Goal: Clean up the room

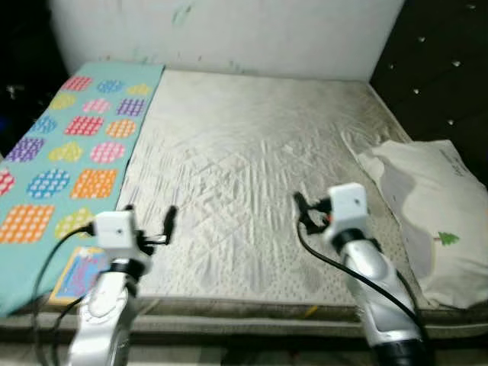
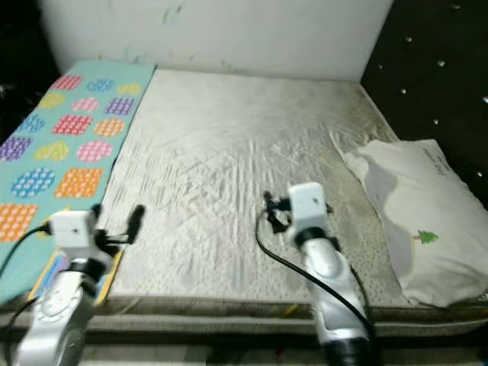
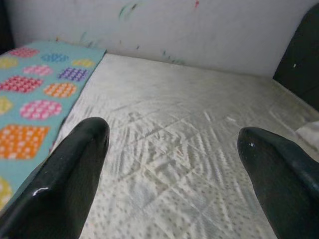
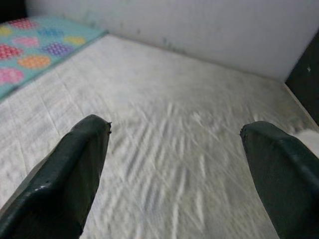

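Note:
A bare cream quilted mattress lies before me. A teal blanket with coloured dotted patches covers its left strip. A white pillow with a small green tree print lies crumpled at the right edge. A flat colourful book-like item rests at the near left corner on the blanket's edge. My left gripper hovers open over the near left of the mattress, holding nothing. My right gripper stands open over the near middle, left of the pillow. Both wrist views show spread fingers above bare mattress.
A white wall with faint colour marks runs along the far side of the bed. A dark studded padded panel rises on the right. The bed's front edge is just below my arms.

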